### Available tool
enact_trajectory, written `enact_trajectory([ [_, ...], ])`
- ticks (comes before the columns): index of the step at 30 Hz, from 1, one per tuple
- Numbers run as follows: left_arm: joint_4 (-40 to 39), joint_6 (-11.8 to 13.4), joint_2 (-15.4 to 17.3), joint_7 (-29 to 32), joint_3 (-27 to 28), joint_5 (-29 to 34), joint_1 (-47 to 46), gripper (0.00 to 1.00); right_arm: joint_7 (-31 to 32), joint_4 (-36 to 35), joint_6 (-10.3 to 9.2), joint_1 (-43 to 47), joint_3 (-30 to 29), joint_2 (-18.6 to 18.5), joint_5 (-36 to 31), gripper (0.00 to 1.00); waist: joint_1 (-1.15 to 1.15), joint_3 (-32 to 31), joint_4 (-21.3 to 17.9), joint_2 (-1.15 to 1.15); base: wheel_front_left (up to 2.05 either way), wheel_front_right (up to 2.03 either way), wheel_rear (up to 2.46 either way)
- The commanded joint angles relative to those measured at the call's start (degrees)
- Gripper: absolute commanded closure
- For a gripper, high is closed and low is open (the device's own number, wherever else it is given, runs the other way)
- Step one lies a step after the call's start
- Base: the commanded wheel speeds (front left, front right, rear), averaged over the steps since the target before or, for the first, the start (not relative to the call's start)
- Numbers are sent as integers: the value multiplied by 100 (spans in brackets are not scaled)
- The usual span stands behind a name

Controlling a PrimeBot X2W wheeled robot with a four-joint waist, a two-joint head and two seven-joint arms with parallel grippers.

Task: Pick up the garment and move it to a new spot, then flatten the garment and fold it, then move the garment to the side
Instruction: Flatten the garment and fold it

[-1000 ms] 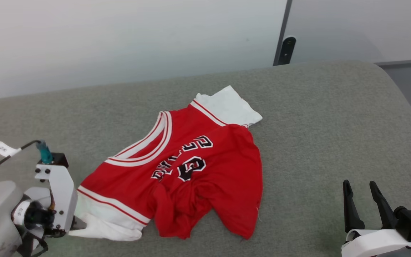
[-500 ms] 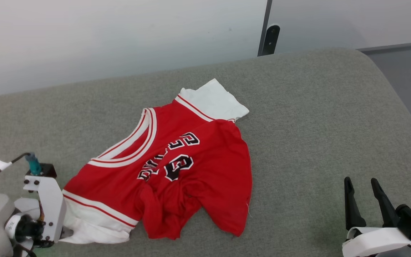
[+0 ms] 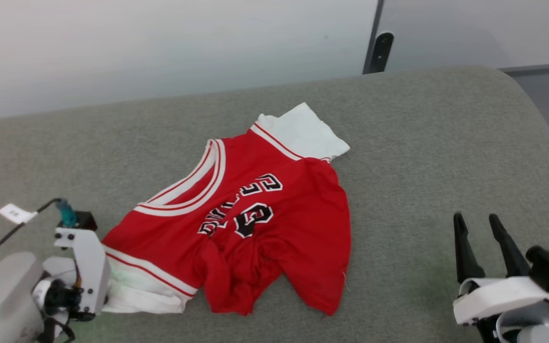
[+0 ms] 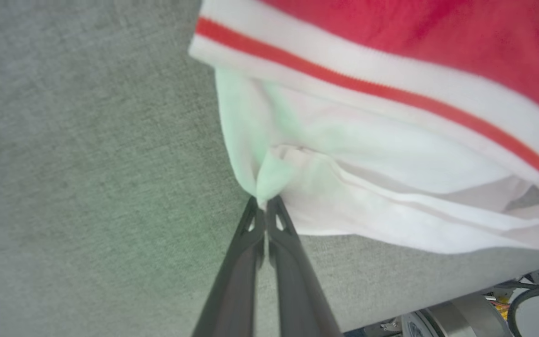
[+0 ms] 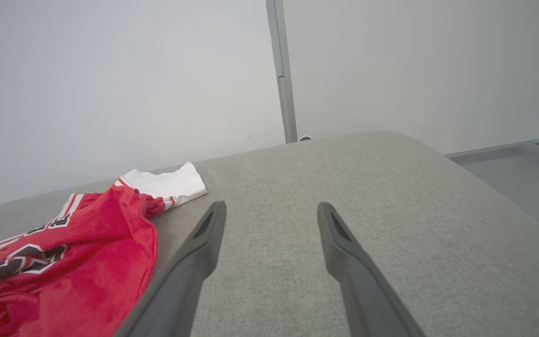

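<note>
At the centre of the grey cushioned surface (image 3: 436, 143) lies the garment (image 3: 265, 224), rumpled, lettering upward. The left gripper (image 4: 265, 205), fingers pressed together, pinches its near white sleeve (image 4: 344, 187). The right gripper (image 3: 475, 217), fingers spread, stands over bare surface between the hem and the rounded right edge.

The left tool (image 4: 265, 201) sits low by the near edge of the bench (image 3: 446, 143), toward its left end. Its 2 dark fingers are pressed together, pinching the white sleeve of the garment (image 4: 391, 187). The right tool (image 3: 475, 217) hovers by the near edge's right end, its 2 fingers spread apart, pointing toward the far edge.
</note>
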Motion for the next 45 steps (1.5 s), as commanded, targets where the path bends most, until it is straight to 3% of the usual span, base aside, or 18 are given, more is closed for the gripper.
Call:
enact_trajectory([
  [1,37,-25,-92,-52,-60,87,-17,100,96,-93,0,-89,11,-20,-17,0,0,-30,122,0,0,0,0],
  [6,108,-58,-315,-185,-125,273,-258,100,779,-374,0,-402,222,-368,210,0,0,-89,445,0,0,0,0],
  [11,142,-143,-630,-311,-203,455,-509,100,1706,-351,0,-1019,746,-1184,526,0,0,-69,869,0,0,0,0],
  [21,244,-469,-1351,-666,-323,725,-1185,100,3145,832,-2,-2760,1418,-2340,1580,0,0,375,1716,0,0,0,0],
  [34,331,-611,-2141,-1150,-525,746,-1933,100,4645,2262,-1,-4712,2463,-3130,2543,0,0,1368,2715,0,0,0,0],
  [38,228,-614,-2289,-1330,-680,631,-2067,100,4845,2727,-1,-5277,2704,-3250,2386,0,0,1599,2956,0,0,0,0],
  [45,130,-611,-2437,-1599,-961,378,-2216,100,5182,3597,-1,-6043,2813,-3108,2268,0,0,1901,3272,0,0,0,0],
])
